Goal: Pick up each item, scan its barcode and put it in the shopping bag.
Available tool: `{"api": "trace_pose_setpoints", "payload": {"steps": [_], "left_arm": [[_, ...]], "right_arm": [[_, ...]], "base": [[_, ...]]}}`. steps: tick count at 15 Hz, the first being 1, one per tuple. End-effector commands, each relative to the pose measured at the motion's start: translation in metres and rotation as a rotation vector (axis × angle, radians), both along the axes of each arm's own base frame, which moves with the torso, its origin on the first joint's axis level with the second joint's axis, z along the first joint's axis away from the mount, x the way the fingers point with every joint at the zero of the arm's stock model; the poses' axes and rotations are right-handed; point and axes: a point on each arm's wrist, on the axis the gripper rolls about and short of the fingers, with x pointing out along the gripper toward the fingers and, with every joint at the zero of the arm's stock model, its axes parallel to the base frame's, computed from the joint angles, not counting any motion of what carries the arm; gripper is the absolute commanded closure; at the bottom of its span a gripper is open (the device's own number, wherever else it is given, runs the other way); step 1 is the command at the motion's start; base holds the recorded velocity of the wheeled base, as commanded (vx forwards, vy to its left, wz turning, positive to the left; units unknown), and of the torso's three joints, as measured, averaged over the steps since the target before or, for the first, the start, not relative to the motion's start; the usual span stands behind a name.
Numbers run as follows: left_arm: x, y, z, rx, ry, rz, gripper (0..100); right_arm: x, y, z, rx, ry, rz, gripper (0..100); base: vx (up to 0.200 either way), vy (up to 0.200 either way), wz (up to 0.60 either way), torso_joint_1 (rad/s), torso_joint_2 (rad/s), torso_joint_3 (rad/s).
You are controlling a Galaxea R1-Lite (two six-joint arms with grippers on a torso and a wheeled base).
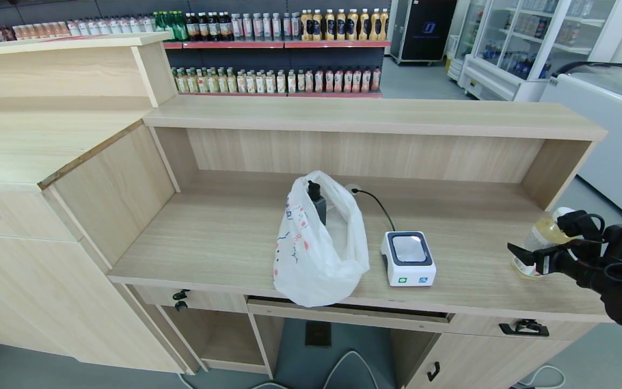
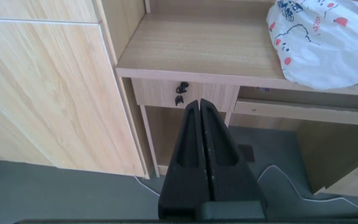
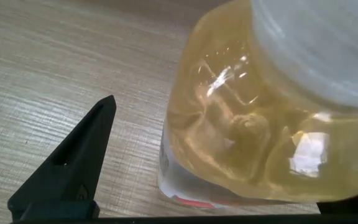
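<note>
My right fingers [image 3: 73, 168] sit open around the clear plastic bottle of yellow liquid [image 1: 546, 235] on the table [image 1: 224, 237], far right of frame, ready to lift it to the white box scanner [image 1: 408, 258]; left fingers [image 2: 188, 149] pressed together.

A light wooden checkout counter [image 1: 224, 237] with a raised back ledge stands before red shelves of bottled drinks [image 1: 278, 81]. Glass-door refrigerators [image 1: 521, 38] and a white chest freezer [image 1: 608, 124] flank its right.

A white shopping bag [image 1: 319, 243] stands on the wooden tabletop [image 1: 224, 237] beside a barcode scanner [image 1: 408, 258]; far right, the right gripper [image 1: 535, 236] straddles a bottle [image 1: 544, 236] of yellow liquid.
</note>
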Motion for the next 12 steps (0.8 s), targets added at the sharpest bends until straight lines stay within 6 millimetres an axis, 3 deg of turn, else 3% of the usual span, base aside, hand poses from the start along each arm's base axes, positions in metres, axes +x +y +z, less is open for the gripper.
{"api": "trace_pose_setpoints", "payload": {"steps": [1, 10, 11, 12], "left_arm": [[0.0, 0.0, 0.0, -0.001, 0.0, 0.0, 100], [0.0, 0.0, 0.0, 0.001, 0.0, 0.0, 100], [0.0, 0.0, 0.0, -0.001, 0.0, 0.0, 100], [0.0, 0.0, 0.0, -0.001, 0.0, 0.0, 100]], "right_arm": [[0.0032, 0.0034, -0.0064, 0.002, 0.012, 0.011, 0], [0.008, 0.0111, -0.0103, -0.003, -0.009, 0.033, 0], [0.0083, 0.011, -0.01, -0.004, -0.011, 0.033, 100], [0.0108, 0.0101, -0.0081, -0.008, -0.022, 0.033, 100]], "base": [[0.0, 0.0, 0.0, 0.0, 0.0, 0.0], [0.0, 0.0, 0.0, 0.0, 0.0, 0.0], [0.0, 0.0, 0.0, 0.0, 0.0, 0.0], [0.0, 0.0, 0.0, 0.0, 0.0, 0.0]]}}
